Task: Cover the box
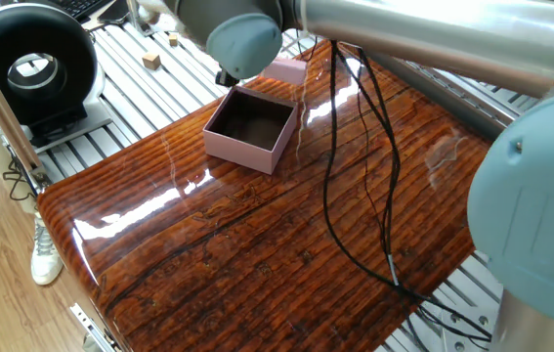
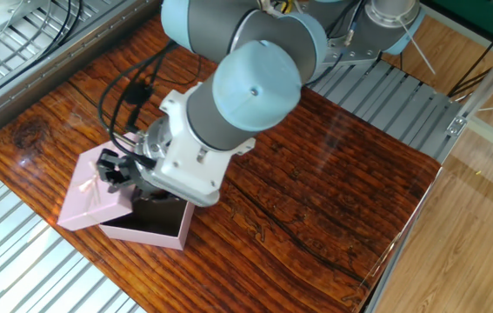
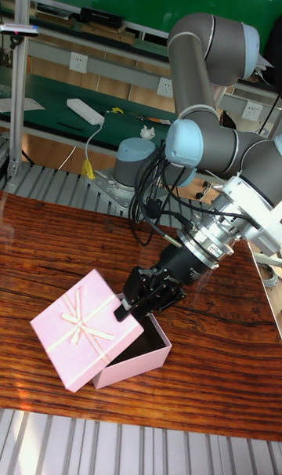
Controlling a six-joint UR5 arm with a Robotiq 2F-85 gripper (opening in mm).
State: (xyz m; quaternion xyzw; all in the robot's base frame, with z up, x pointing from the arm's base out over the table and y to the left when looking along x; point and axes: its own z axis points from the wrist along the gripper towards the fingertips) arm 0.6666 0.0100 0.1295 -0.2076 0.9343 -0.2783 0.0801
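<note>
The box point(image 1: 250, 127) is a low pale pink square with a dark brown inside, standing open on the glossy wooden table point(image 1: 257, 244). In the other fixed view the box point(image 2: 155, 228) sits at the table's near left edge. The pink lid point(image 2: 94, 196) with its ribbon bow hangs tilted, one edge overlapping the box's left side. My gripper point(image 2: 116, 170) is shut on the lid's edge. The tall fixed view shows the lid point(image 3: 84, 338) tilted over the box point(image 3: 149, 353), with the gripper point(image 3: 138, 299) clamped on its upper right edge. In one fixed view the arm hides the gripper.
Black cables point(image 1: 340, 176) hang from the arm across the table. A round black device point(image 1: 30, 68) and a small wooden block point(image 1: 151, 61) rest on the slatted metal frame point(image 1: 140, 98) beyond the table's edge. The box stands close to the table's edge.
</note>
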